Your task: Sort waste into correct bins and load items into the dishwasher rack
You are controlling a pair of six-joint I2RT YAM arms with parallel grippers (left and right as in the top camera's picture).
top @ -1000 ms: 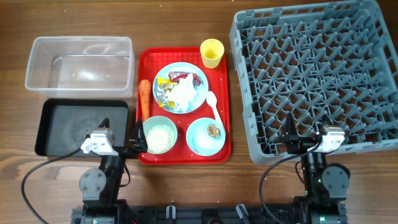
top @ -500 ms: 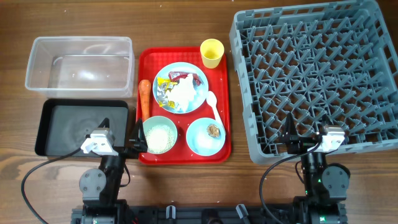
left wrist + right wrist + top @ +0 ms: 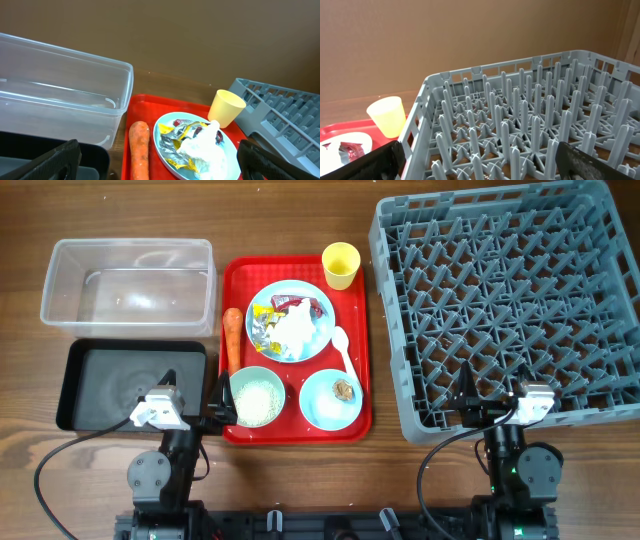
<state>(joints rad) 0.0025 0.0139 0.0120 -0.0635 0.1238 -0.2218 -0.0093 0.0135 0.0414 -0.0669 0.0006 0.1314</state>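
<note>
A light-blue plate [image 3: 291, 321] on the red tray [image 3: 365, 370] holds white tissue [image 3: 297, 328] and yellow, silver and red wrappers [image 3: 266, 318]. An orange carrot [image 3: 232, 340] lies at the tray's left; it also shows in the left wrist view [image 3: 139, 150]. A pale-green bowl [image 3: 257, 397] holds white rice. A light-blue bowl [image 3: 331, 398] holds a brown lump [image 3: 345, 389]. A white spoon [image 3: 343, 348] and a yellow cup [image 3: 340, 265] are on the tray. The grey rack [image 3: 510, 300] is at the right. My left gripper [image 3: 197, 402] is open near the tray's front left. My right gripper [image 3: 490, 402] is open at the rack's front edge.
A clear tub [image 3: 128, 282] stands at the back left, with a black tray [image 3: 130, 383] in front of it. Cables run from both grippers toward the table's front edge.
</note>
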